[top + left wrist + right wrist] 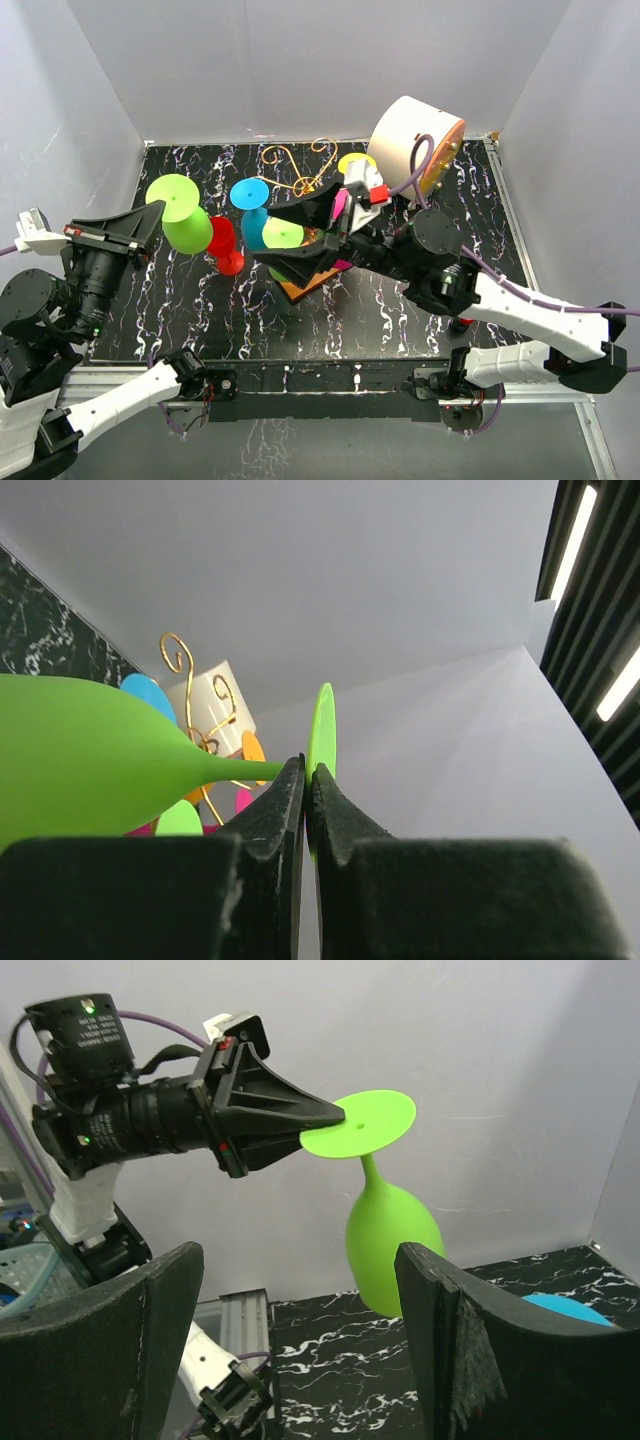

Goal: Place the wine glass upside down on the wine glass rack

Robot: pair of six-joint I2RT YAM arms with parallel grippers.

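Left of frame, the left hand (155,215) clamps the green wine glass (188,232) by its base, foot-up for hanging. The right hand (298,1260) gapes empty beside the central wine glass rack (298,160).

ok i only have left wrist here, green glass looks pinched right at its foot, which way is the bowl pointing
Observer: In the right wrist view the green wine glass hangs foot up and bowl down, with the left gripper shut on its foot.
Operator: and the right gripper, is it holding anything
Observer: No. The right gripper is open and empty, pointed toward your glass.
Operator: can you see the rack from above
Observer: Only partly. In the top view the right arm lies over the wine glass rack, so only some gold scrolls and a corner of its wooden base show.
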